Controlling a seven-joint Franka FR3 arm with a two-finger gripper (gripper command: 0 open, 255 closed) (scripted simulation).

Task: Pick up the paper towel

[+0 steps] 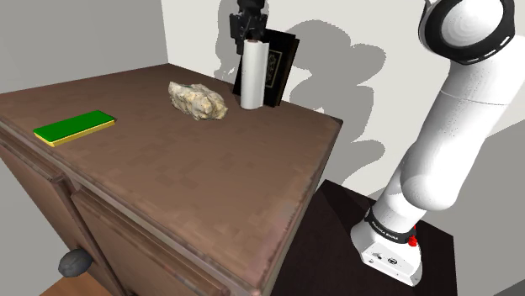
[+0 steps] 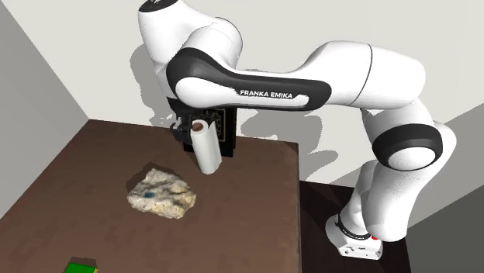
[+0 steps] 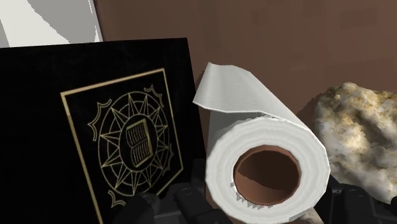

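Closest to the wrist camera is the paper towel (image 3: 267,165), a white roll seen end-on with its brown core open. The claw (image 1: 251,37) pinches its upper end: black fingers (image 3: 159,207) lie against the roll on either side. The roll stands upright just in front of a black book (image 3: 95,140) that bears a gold sunburst emblem, close against its cover. I cannot tell whether the roll's lower end rests on the brown wooden worktop (image 1: 210,185) or hangs just above it. The book itself stands on edge at the back of the worktop, before a pale wall. A pale, lumpy rock (image 1: 198,101) lies near the book, on the shoulder view's left of it and just beside the roll. A flat green block (image 1: 74,128) with a yellow edge lies well apart from the book, farther toward the shoulder view's left. The white arm (image 2: 310,77) arches over the book from its stand (image 1: 391,252), which sits well apart from it, off the worktop's end.
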